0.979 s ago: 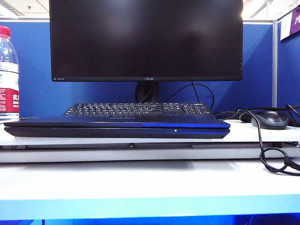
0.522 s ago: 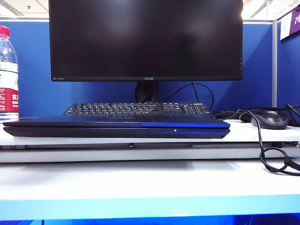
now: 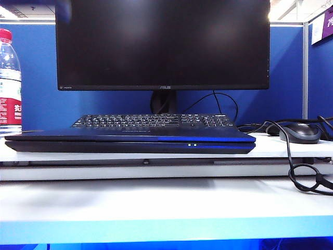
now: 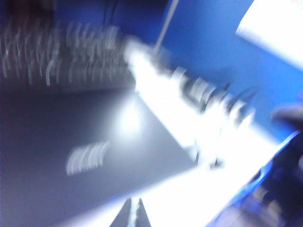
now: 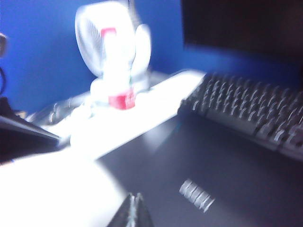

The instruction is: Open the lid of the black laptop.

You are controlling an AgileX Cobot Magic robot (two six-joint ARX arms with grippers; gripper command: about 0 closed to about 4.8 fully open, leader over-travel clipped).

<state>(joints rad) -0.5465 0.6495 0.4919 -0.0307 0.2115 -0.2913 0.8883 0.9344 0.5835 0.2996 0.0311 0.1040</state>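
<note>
Everything is blurring in the right wrist view. The right tool is hanging over the near edge of the black laptop, its tips looking pressed together. The lid is lying flat and closed. A keyboard is sitting just behind, and a red-labelled bottle is standing on the white tabletop.

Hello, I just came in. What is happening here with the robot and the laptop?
Nothing is being handled yet. The black laptop lies on the white desk with its lid fully closed, in front of the keyboard and the ASUS monitor. The left gripper and right gripper hover above the lid, fingers together and holding nothing; both wrist views are blurred.
</note>
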